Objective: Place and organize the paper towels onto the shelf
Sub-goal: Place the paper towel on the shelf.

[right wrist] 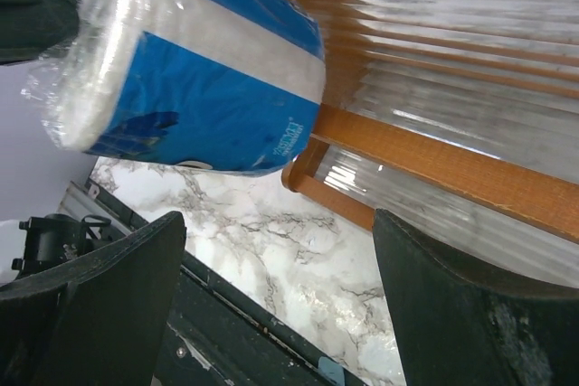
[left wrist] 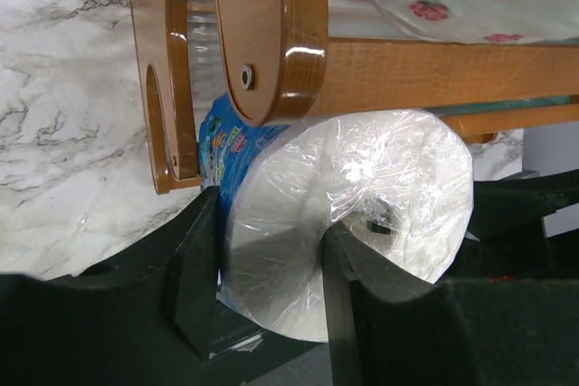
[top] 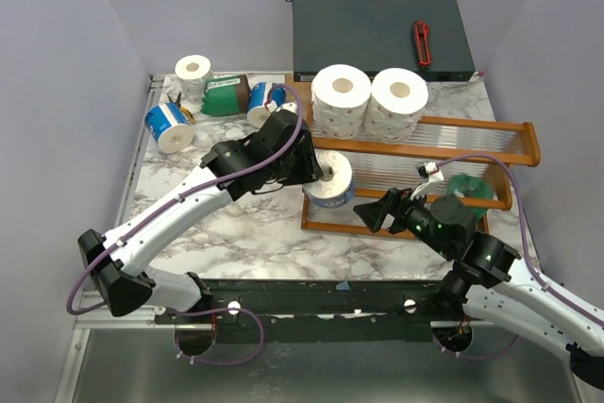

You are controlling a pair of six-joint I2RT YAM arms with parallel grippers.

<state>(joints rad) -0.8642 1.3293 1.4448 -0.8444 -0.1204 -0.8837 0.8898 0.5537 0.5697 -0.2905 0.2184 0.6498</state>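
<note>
L gripper (top: pixel 313 171) clamps blue-wrapped roll (top: pixel 334 182), white end under crinkly film, at 9 o'clock end of shelf (top: pixel 517 129); R gripper (top: pixel 379 210) spread wide, empty.

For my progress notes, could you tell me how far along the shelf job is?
Done: two white rolls stand on the top tier of the shelf. In hand: the left gripper holds a blue roll at the shelf's left end. Left: four rolls sit on the table; the right gripper is open.
</note>
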